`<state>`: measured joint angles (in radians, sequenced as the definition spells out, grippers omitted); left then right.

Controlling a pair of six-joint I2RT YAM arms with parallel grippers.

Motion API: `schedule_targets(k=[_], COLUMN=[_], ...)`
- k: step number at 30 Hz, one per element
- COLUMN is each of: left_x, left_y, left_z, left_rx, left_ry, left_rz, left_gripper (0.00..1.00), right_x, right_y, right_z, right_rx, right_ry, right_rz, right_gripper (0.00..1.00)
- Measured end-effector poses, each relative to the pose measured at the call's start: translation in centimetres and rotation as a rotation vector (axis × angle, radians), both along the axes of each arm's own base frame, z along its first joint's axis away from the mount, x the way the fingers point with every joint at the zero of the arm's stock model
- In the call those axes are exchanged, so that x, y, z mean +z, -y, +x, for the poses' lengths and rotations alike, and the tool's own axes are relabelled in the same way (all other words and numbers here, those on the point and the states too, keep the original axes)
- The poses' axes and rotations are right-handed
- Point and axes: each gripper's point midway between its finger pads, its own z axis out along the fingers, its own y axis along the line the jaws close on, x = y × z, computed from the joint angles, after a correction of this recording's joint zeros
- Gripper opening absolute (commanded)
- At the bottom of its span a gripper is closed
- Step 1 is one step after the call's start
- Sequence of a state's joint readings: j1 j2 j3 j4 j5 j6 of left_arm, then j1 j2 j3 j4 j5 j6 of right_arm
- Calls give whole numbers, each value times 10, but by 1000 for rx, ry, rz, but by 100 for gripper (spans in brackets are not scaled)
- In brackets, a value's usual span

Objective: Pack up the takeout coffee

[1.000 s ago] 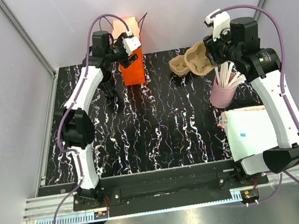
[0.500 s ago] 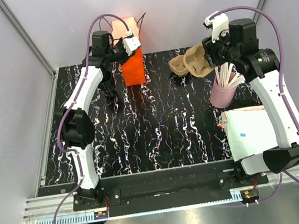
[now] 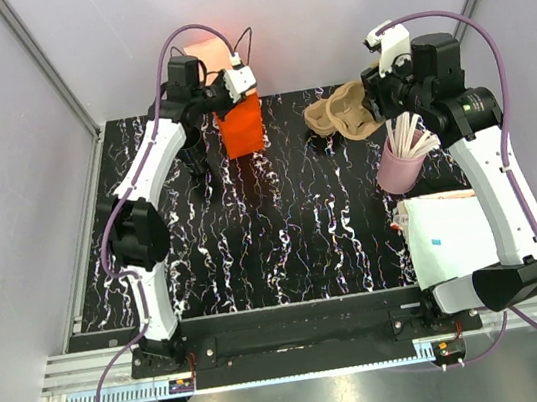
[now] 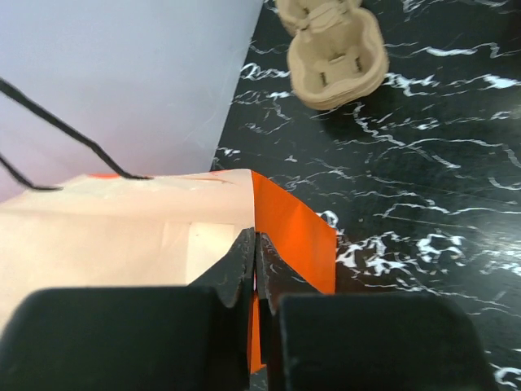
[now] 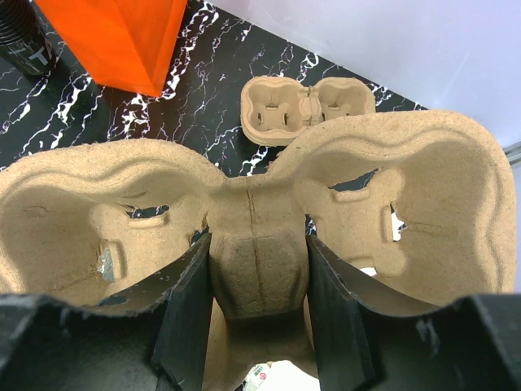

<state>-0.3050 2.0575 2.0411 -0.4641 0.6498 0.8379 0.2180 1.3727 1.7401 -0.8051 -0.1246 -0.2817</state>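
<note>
The takeout coffee [image 3: 192, 152], a small black cup, stands at the back left under my left forearm; in the right wrist view it [image 5: 18, 39] shows at the top left corner. Just right of it stands the orange paper bag [image 3: 242, 126]. My left gripper [image 3: 230, 80] is shut on the bag's top rim. The left wrist view shows that gripper [image 4: 256, 240] pinching the orange wall [image 4: 291, 236] beside the cream inside [image 4: 122, 236]. My right gripper [image 5: 258, 240] grips the centre post of a brown pulp tray [image 5: 391, 179], held above the table at the back right [image 3: 358, 112].
A second pulp tray [image 3: 319, 114] [image 5: 305, 110] lies on the table between the bag and the held tray. A pink cup with white sticks [image 3: 399, 163] stands under my right arm. A white paper packet [image 3: 451, 234] lies at the right front.
My left gripper has closed on the bag's rim, and the bag's mouth now leans back and left. The right arm with its tray has hardly moved.
</note>
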Motion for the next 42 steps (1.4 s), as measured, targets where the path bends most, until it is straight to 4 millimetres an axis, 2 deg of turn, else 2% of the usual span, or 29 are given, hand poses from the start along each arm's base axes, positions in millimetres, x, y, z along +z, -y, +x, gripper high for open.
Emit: schedule_targets(k=[7,13,20,26,31,36,42], left_x=[7,24,31,11,-1,0,6], left_y=[15,26,44,50,47,32,17], left_z=[-32,-77,-166,-251,-301,-319,-326], left_rx=[-58,-145,-318,-473,-567,-580,-574], left_ry=[-43,-76,-104,-180,-220,-211,-182], left_rz=[5,5,81,177,248,291,328], left_gripper=[2,0,0,0,0,0,6], right_x=[0,10,37,59,68,76,69], right_y=[0,0,3,5,1,-12,-57], right_z=[0,0,2,9,23,28,21], right_rx=[0,-2,-14,-24,-16,20,135], right_ry=[0,23,94,154,172,183,163], right_rz=[3,6,7,-2,2,7,-21], right_gripper=[51,52,52,51,51,53,53])
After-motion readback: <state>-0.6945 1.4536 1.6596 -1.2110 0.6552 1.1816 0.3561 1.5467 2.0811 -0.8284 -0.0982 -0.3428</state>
